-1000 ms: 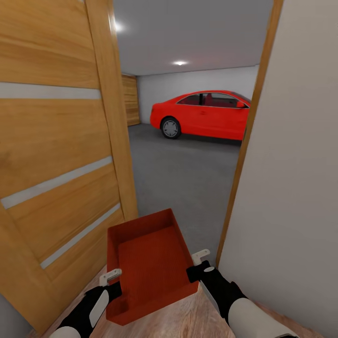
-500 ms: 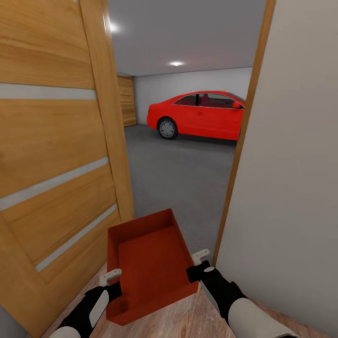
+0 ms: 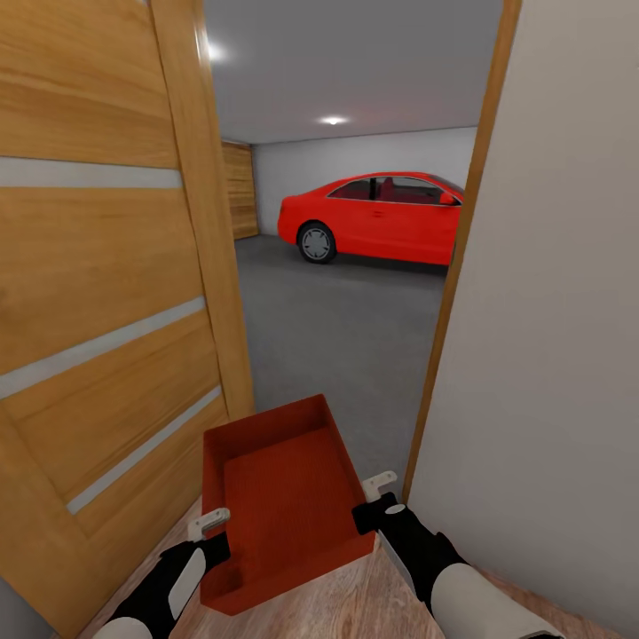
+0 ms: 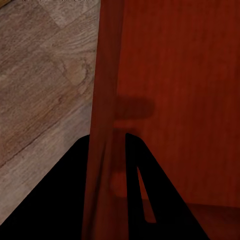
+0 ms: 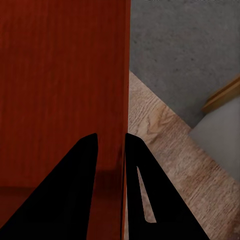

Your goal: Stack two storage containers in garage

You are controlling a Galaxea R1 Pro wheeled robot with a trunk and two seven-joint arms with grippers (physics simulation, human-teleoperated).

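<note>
I carry one orange-red storage container (image 3: 280, 501) in front of me, held level in the doorway. My left gripper (image 3: 211, 532) is shut on its left wall (image 4: 102, 115) and my right gripper (image 3: 371, 501) is shut on its right wall (image 5: 122, 100). In both wrist views a dark finger sits on each side of the thin red wall. Ahead, through the doorway, lies the garage with its grey concrete floor (image 3: 346, 328). Under the container is light wood-plank flooring (image 3: 373, 603).
An open wooden door (image 3: 106, 293) with glass slats stands close on my left. A white wall (image 3: 550, 355) with a wooden door frame (image 3: 453, 284) is close on my right. A red car (image 3: 377, 217) is parked at the garage's far side.
The view shifted slightly between one second and half a second ago as I moved; since then nothing has changed. The container stays held in both grippers.
</note>
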